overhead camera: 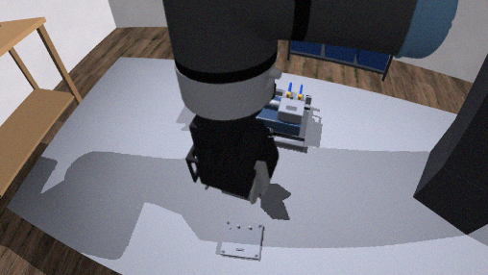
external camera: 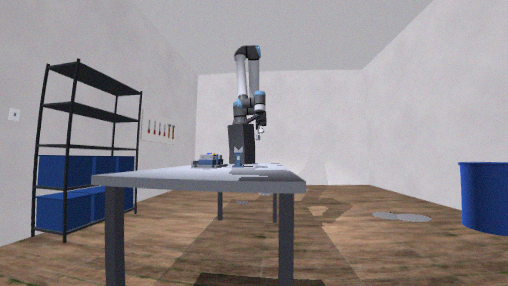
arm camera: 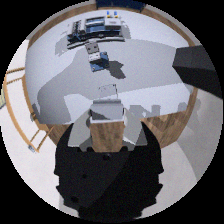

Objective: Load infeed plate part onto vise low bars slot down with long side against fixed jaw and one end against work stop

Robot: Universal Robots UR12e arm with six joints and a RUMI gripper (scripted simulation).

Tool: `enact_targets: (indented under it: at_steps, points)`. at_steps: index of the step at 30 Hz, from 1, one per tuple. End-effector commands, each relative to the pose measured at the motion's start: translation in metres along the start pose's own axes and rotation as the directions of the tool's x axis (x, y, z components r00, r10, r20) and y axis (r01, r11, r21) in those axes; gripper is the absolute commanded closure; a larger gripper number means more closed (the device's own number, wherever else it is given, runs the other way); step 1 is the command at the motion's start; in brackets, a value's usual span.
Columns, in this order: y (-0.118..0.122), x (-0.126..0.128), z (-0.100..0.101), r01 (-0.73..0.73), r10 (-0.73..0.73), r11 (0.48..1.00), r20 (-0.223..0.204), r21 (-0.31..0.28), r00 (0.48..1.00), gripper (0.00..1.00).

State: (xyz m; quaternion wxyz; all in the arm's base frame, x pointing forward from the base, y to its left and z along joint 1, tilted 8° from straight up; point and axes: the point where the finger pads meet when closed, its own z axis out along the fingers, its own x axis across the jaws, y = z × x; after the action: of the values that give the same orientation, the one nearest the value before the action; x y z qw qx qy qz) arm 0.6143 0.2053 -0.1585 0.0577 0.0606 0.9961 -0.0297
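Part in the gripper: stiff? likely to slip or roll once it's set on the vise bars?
The part looks like a rigid flat-faced block, so probably no flex. Flat sides suggest it will sit rather than roll. The gripper clamps it between two pads; its smooth grey faces might slide if it is pushed hard against the vise.
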Motion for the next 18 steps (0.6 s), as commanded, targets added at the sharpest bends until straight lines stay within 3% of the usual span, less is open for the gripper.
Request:
enact_targets:
  at_steps: [1, 18]
  points:
    - [-0.0014, -0.0008, -0.0005, -0.027, 0.027, 1.0, 0.001, 0.0, 1.0, 1.0]
    - [-0.0078, -0.0016, -0.0004, -0.136, 0.136, 0.991, 0.001, 0.0, 0.991, 1.0]
